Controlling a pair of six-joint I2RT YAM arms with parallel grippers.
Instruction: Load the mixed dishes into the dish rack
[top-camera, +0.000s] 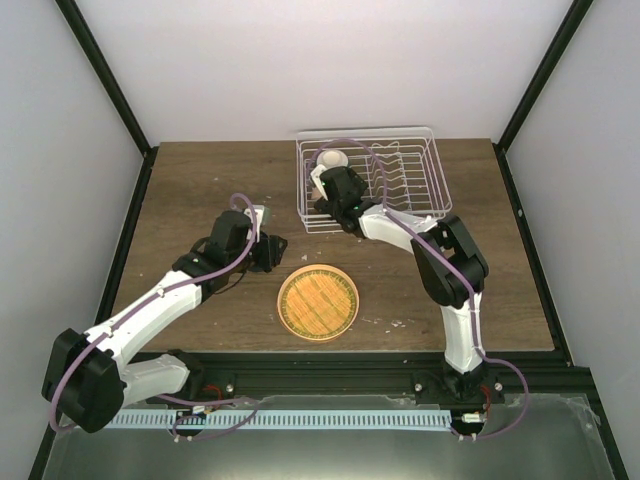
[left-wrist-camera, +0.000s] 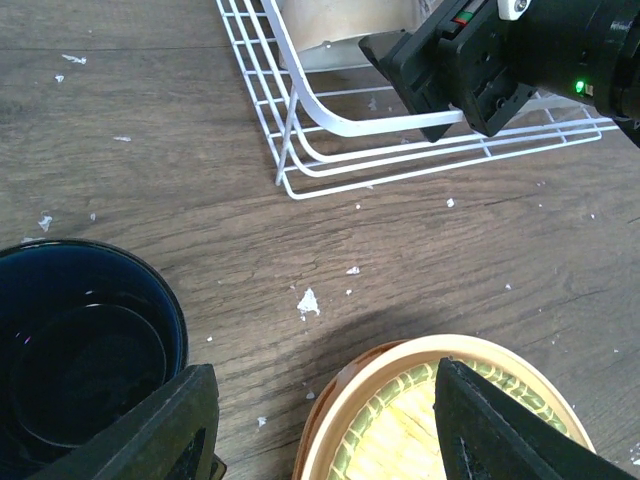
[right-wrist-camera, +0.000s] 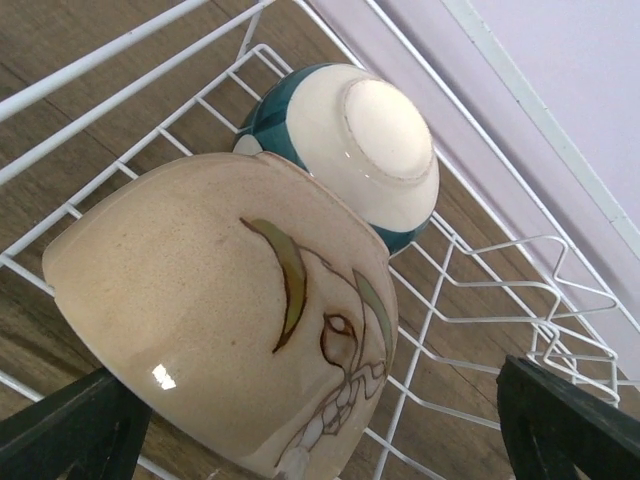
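Note:
The white wire dish rack (top-camera: 400, 175) stands at the back of the table. Two cream bowls lie upside down in its left end: one with a leaf drawing (right-wrist-camera: 200, 290) and one with teal sides (right-wrist-camera: 370, 140), which also shows in the top view (top-camera: 331, 158). My right gripper (right-wrist-camera: 320, 440) is open, one finger on each side of the leaf bowl. The orange woven plate (top-camera: 317, 300) lies flat in front of the rack. My left gripper (left-wrist-camera: 330, 440) is partly open and empty, over the table between the dark blue cup (left-wrist-camera: 80, 360) and the plate's rim (left-wrist-camera: 400, 400).
The rack's near corner (left-wrist-camera: 290, 180) and my right arm's wrist (left-wrist-camera: 520, 60) lie just beyond my left gripper. Upright prongs (right-wrist-camera: 560, 290) fill the rack's right part. White crumbs dot the wooden table (left-wrist-camera: 308, 300). Dark frame posts and white walls close in the table.

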